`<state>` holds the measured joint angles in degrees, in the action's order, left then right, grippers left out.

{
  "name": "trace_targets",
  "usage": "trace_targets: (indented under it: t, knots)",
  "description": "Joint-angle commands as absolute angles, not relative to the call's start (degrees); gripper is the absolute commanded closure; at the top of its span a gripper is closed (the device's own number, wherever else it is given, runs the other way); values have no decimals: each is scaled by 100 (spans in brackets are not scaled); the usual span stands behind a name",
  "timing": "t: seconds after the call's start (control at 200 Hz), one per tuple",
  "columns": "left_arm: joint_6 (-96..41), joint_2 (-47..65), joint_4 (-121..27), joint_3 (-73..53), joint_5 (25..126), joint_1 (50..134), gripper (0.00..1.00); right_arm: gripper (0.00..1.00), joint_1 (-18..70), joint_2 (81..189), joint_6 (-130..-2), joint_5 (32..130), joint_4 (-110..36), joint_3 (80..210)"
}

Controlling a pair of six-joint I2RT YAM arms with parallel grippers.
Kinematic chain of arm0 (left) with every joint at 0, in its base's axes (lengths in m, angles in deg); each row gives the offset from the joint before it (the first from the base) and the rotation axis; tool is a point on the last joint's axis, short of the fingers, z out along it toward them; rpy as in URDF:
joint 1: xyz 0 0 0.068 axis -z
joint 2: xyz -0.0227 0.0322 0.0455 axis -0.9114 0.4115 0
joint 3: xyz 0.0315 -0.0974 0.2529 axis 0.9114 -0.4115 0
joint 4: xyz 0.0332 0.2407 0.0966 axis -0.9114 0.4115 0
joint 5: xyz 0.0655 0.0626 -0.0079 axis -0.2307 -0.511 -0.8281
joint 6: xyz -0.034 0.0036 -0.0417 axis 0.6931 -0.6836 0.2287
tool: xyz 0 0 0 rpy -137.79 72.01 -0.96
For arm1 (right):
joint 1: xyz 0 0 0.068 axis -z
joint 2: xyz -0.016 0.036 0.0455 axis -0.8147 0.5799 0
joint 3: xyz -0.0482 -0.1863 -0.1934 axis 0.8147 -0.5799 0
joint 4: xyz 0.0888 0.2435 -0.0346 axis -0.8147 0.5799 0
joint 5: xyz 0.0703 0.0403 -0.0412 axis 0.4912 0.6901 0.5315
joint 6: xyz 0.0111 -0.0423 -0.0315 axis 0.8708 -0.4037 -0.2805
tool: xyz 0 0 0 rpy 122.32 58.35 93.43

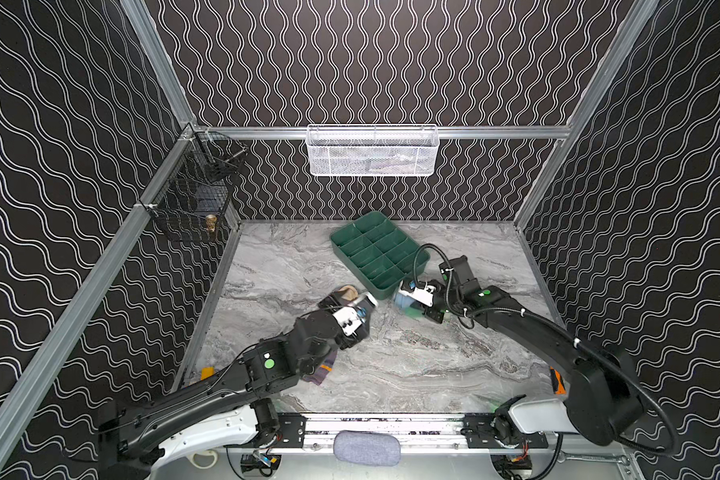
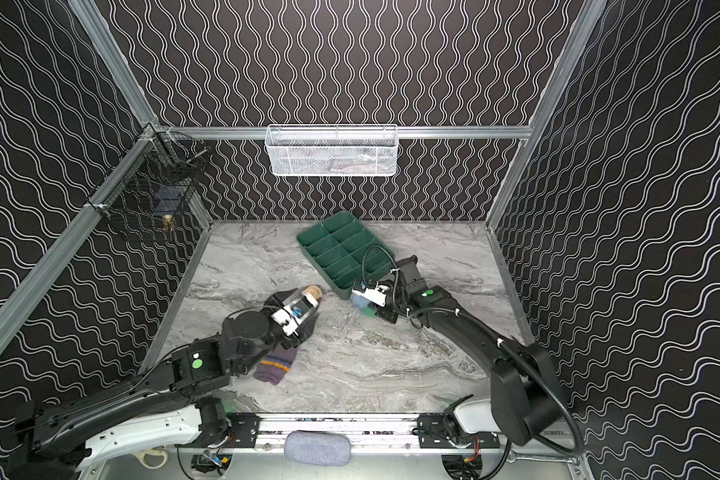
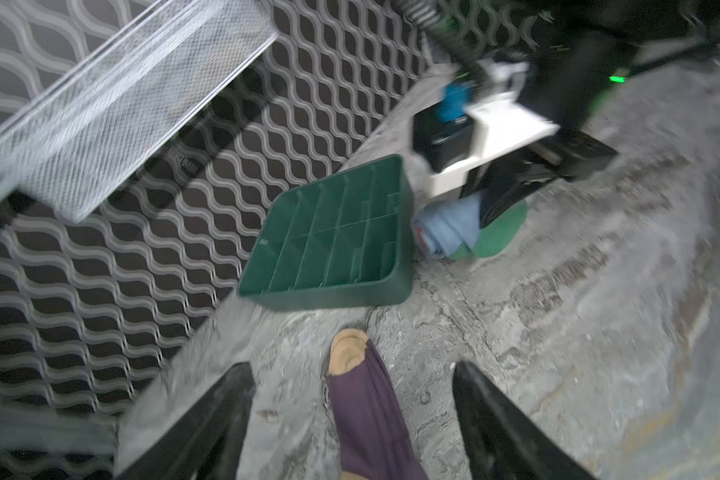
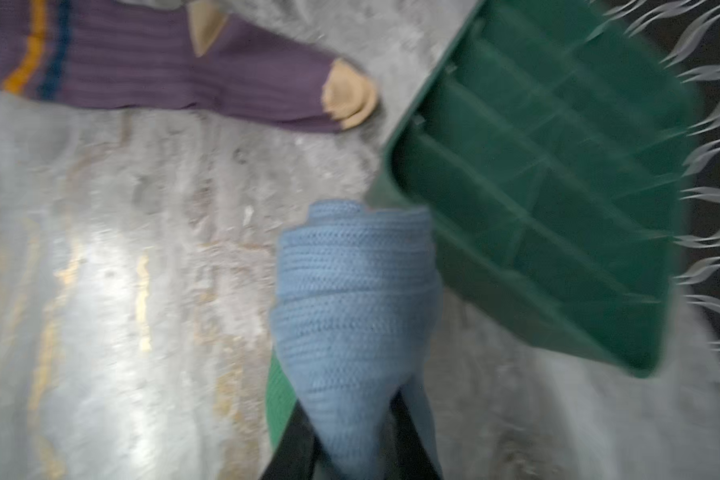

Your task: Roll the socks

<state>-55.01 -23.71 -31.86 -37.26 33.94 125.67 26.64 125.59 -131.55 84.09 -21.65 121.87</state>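
On the grey marbled bench [image 1: 433,365], left claw [image 3: 352,370] released high above purple ribbed sock [image 3: 366,411], right claw [image 4: 350,415] grasping rolled light-blue sock [image 4: 350,291].

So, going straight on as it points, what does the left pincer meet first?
Probably the green tray, passing above the purple sock, which lies well below the left pincer's open jaws.

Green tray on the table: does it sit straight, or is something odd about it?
The green tray sits askew, turned diagonally to the table edges. Its compartments look empty; nothing is spilled. The blue sock sits beside one corner.
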Motion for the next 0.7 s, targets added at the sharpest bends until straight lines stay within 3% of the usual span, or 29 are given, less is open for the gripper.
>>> trace_targets:
  t: [0.0, 0.125, 0.295, 0.561, 0.696]
  knots:
    - [-2752, -2179, -2982, -3728, 3131, 12033, 24, 100, 2695, 12588, -13951, 7251, -4201, 12213]
    - [-1327, -1220, -3058, -3312, 4229, 11096, 32, 100, 2697, 13033, -14544, 6126, -5300, 12557]
    - [-354, 652, -2264, -1670, 5539, 10273, 33, 100, 2675, 12838, -14041, 5169, -6086, 12512]
    - [1509, 2947, -1006, 95, 6618, 9570, 45, 100, 2123, 11796, -13636, 5043, -5946, 11501]
    - [1521, 3828, -554, 1020, 6668, 9561, 49, 100, 1846, 11708, -13542, 5178, -5799, 11443]
